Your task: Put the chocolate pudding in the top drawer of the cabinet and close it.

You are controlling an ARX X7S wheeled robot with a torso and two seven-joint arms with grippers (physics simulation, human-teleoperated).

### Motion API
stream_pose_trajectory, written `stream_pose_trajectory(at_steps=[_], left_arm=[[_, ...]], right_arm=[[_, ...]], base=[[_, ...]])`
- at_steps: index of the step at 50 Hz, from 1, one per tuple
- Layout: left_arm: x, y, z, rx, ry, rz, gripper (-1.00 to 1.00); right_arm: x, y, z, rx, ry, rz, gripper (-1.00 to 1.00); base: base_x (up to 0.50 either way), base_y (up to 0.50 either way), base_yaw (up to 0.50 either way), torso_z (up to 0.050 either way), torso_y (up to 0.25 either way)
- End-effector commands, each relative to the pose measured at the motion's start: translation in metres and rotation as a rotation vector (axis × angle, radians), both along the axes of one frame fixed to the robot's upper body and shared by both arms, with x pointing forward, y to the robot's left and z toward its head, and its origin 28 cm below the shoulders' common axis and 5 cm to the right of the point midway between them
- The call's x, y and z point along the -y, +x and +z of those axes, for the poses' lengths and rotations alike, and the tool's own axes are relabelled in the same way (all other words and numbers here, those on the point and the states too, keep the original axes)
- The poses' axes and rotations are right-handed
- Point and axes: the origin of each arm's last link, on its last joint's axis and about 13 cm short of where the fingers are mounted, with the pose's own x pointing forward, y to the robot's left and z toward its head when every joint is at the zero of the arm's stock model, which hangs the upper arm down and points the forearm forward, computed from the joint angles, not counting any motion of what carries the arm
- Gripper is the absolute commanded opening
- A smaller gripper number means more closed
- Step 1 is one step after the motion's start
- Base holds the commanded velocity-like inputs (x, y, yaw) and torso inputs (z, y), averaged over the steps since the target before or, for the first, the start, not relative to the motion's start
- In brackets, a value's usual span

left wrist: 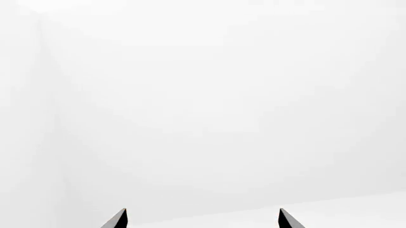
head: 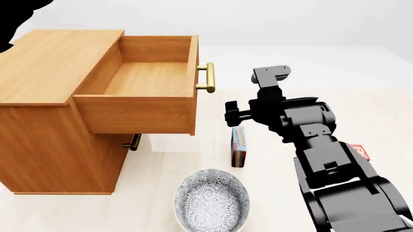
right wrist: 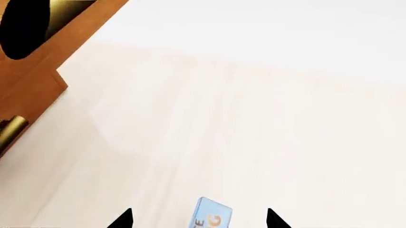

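Matt wood cabinet [head: 51,72] (handle [head: 206,77] seemingly brass).

Floor [head: 361,92] carries cabinet [head: 45,121], bowl [head: 212,202], chocolate pudding [head: 239,145].

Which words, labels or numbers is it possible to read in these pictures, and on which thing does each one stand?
"E" and "G": large pale letters, fragments of cut-off print, on the chocolate pudding in the right wrist view.
Chocolate pudding, head view: print on its blue face is too small to read.
Red box behind the right arm: print too small and mostly hidden.
The top drawer, cabinet and bowl: no text.

Chocolate pudding [right wrist: 211,215] — cut off by edge.
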Motion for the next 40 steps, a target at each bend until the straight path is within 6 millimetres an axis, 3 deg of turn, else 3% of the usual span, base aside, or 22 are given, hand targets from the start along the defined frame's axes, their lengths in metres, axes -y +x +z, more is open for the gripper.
stream_pose_trajectory(at_steps=[1,40], left_arm=[[0.0,0.001,0.0,0.048,0.002,0.015,1.0],[0.0,0.001,-0.001,0.11,-0.007,0.041,1.0]], right_arm=[[-0.003,0.0,-0.014,-0.036,-0.005,-0.014,1.0],[-0.006,-0.006,-0.028,-0.105,0.01,-0.006,1.0]], base=[[0.0,0.0,0.0,0.0,0.0],[0.0,0.0,0.0,0.0,0.0]])
